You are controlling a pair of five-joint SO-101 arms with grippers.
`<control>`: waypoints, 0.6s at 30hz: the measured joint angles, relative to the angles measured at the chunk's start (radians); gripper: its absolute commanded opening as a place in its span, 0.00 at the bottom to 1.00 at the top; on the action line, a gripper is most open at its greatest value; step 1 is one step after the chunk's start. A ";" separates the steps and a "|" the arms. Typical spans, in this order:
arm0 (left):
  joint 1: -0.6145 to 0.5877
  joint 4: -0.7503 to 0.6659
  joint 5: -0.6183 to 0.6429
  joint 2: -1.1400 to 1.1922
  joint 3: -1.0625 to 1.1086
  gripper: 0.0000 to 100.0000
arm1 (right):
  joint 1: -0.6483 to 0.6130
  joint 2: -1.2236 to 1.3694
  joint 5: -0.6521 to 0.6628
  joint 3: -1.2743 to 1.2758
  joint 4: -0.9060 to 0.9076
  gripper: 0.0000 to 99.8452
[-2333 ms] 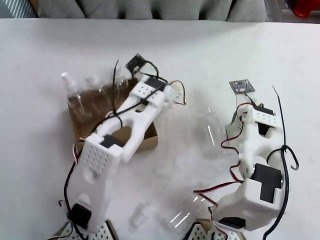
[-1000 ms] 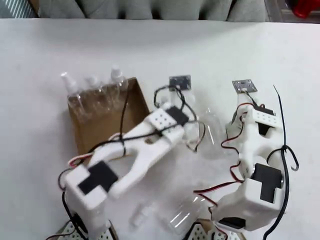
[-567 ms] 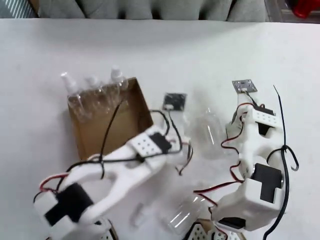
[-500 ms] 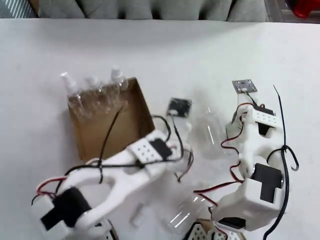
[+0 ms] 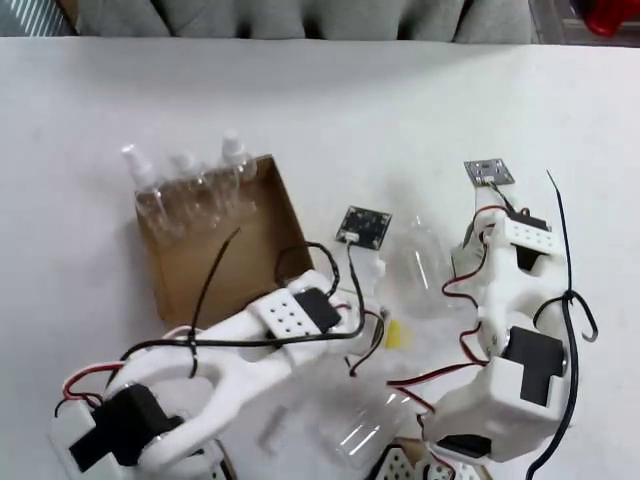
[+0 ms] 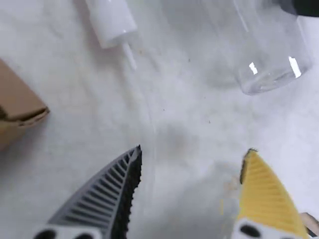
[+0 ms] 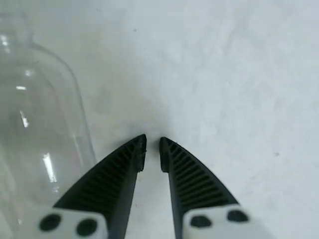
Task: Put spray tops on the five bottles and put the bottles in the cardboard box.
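Trouble we are watching for: left end effector [image 6: 193, 151] is hovering wide and empty over the surface [image 5: 400, 110], spray top [image 6: 112, 22] near. Nudging the loose bottle [image 5: 420, 255] at its one o'clock could send it rolling. Beside that bottle, right end effector [image 7: 152, 139] is sitting narrow, empty; cardboard box [image 5: 260, 225] at ten o'clock.

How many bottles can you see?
5. Three bottles are in the box. One is in the middle, right of the box. One lies at the high view's lower edge.
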 measured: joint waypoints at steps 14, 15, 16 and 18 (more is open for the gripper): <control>-0.158 0.084 -0.051 0.160 -0.284 0.30 | 0.000 0.000 0.000 0.000 0.000 0.02; -0.158 0.084 -0.054 0.196 -0.310 0.30 | 0.000 0.000 0.000 0.000 0.000 0.02; -0.158 0.084 -0.054 0.233 -0.336 0.31 | 0.000 0.000 0.000 0.000 0.000 0.02; -0.161 0.084 -0.054 0.313 -0.393 0.31 | 0.000 0.000 0.000 0.000 0.000 0.02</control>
